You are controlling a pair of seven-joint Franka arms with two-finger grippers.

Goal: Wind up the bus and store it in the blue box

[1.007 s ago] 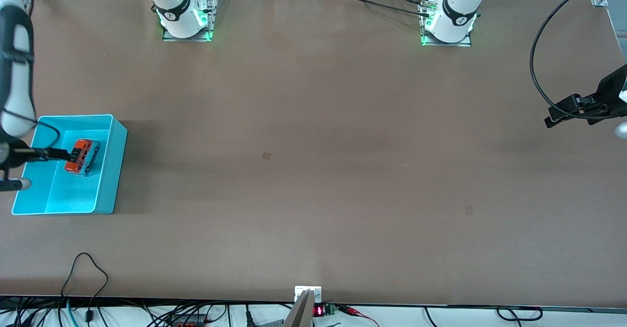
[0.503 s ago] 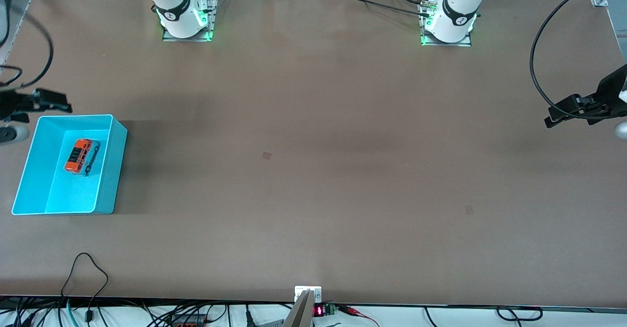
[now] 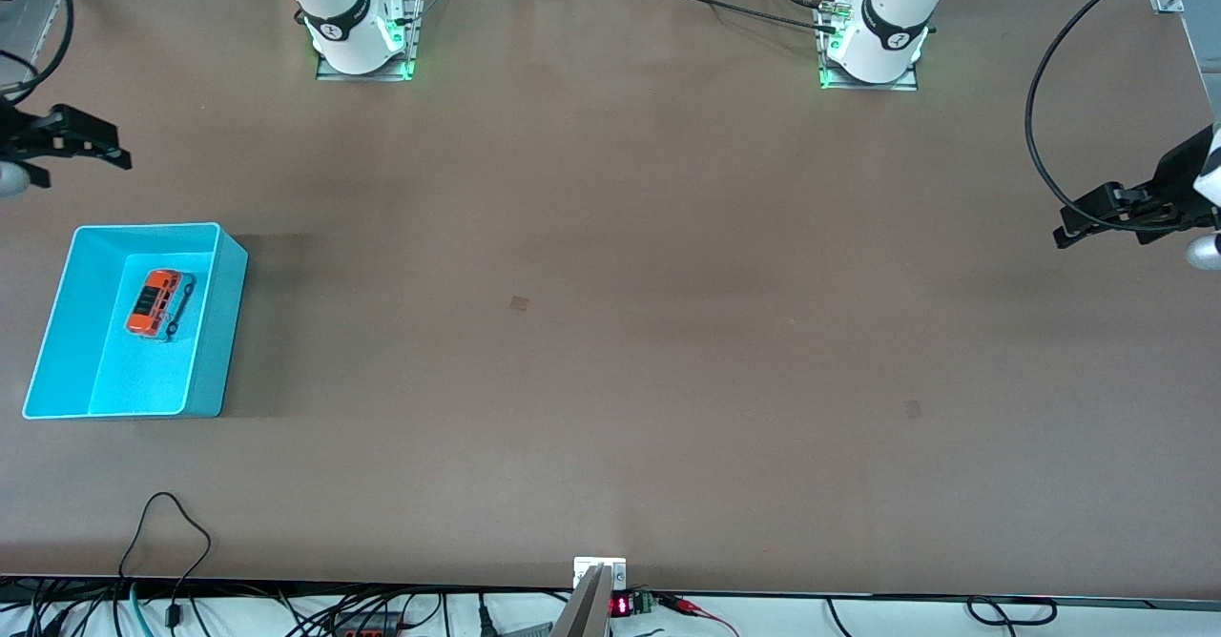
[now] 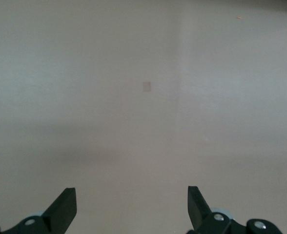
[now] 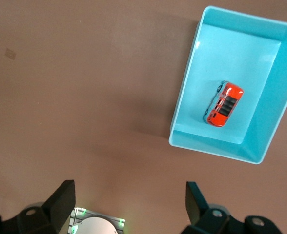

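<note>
The orange-red bus lies inside the turquoise blue box at the right arm's end of the table; both also show in the right wrist view, the bus resting on the floor of the box. My right gripper is open and empty, raised over bare table beside the box, toward the robots' bases. My left gripper is open and empty over the left arm's end of the table; in the left wrist view its gripper has only bare table below it.
The right arm's base and the left arm's base stand along the table's edge farthest from the front camera. Cables lie at the edge nearest the front camera. A small mark is on the brown tabletop.
My right gripper has let go of the bus, risen out of the box and moved toward the robots' bases. The bus stays in the box. My left gripper has barely shifted.
</note>
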